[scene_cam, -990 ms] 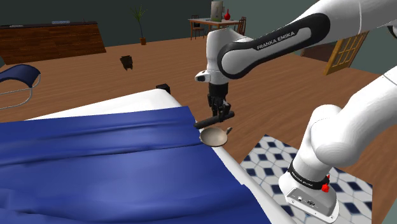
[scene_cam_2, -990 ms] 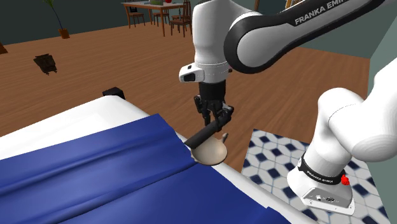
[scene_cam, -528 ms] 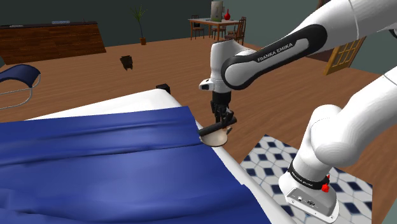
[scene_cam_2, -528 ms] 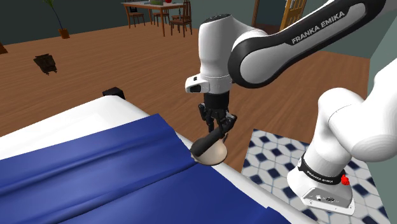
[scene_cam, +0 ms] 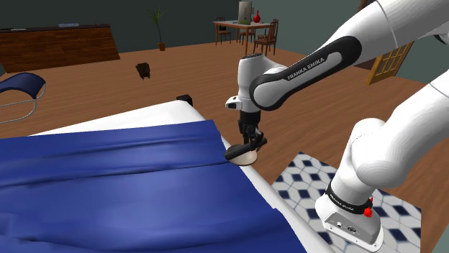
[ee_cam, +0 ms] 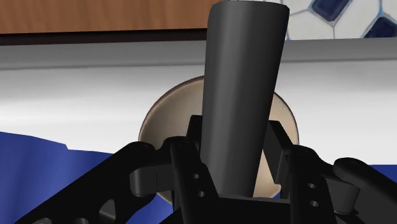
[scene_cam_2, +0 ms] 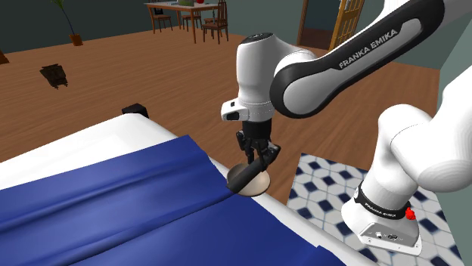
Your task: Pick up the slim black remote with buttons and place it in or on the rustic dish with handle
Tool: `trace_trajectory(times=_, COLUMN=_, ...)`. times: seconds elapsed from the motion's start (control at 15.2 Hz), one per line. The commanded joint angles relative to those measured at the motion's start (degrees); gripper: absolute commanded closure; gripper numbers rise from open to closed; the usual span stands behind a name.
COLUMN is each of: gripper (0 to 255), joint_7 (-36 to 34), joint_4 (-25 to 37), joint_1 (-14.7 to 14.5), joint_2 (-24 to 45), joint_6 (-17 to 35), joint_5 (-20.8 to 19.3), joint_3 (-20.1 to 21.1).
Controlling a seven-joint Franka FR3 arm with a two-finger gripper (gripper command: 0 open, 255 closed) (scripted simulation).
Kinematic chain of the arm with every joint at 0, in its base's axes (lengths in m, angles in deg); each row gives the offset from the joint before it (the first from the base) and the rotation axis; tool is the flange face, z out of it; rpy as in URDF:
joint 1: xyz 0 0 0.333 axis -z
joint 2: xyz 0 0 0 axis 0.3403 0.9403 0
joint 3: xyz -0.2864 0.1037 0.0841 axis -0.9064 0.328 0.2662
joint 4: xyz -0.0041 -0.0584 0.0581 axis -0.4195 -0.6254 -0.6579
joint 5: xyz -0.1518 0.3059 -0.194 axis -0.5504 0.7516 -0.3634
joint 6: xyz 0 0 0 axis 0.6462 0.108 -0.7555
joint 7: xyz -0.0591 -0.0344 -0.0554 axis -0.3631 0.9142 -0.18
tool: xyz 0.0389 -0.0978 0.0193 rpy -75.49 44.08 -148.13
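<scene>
My gripper point(scene_cam: 251, 139) point(scene_cam_2: 257, 156) is shut on the slim dark remote point(scene_cam: 236, 152) point(scene_cam_2: 242, 177), which slants downward from the fingers. The remote's low end hangs right over the round tan dish point(scene_cam: 250, 157) point(scene_cam_2: 259, 186) at the bed's white edge; whether they touch I cannot tell. In the wrist view the remote point(ee_cam: 245, 89) runs between both fingers point(ee_cam: 181, 159) and crosses the middle of the dish point(ee_cam: 162, 118). The dish's handle is hidden.
A blue blanket point(scene_cam: 108, 180) covers most of the white bed point(scene_cam: 162, 113), ending just beside the dish. A blue-and-white patterned rug point(scene_cam: 309, 180) and the arm's stand point(scene_cam: 352, 223) lie on the wooden floor past the bed edge.
The gripper has come down with the remote and shifted slightly toward the dish. The remote now tilts more steeply, its tip low over the dish.
</scene>
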Motion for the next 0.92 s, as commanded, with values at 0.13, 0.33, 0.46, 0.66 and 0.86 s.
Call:
trace_trajectory(times=0.13, gripper=255, joint_7=0.0, joint_4=0.0, joint_1=0.0, joint_2=0.1, joint_6=0.1, joint_5=0.0, joint_3=0.0)
trace_trajectory(times=0.33, gripper=0, joint_7=0.0, joint_4=0.0, joint_1=0.0, joint_2=0.1, joint_6=0.1, joint_5=0.0, joint_3=0.0)
trace_trajectory(times=0.46, gripper=0, joint_7=0.0, joint_4=0.0, joint_1=0.0, joint_2=0.1, joint_6=0.1, joint_5=0.0, joint_3=0.0)
trace_trajectory(times=0.66, gripper=0, joint_7=0.0, joint_4=1.2, joint_1=0.1, joint_2=-0.9, joint_6=-2.1, joint_5=-0.1, joint_3=-0.1)
trace_trajectory(times=0.86, gripper=0, joint_7=-0.1, joint_4=5.1, joint_1=0.2, joint_2=-3.2, joint_6=-8.2, joint_5=-0.4, joint_3=-0.2)
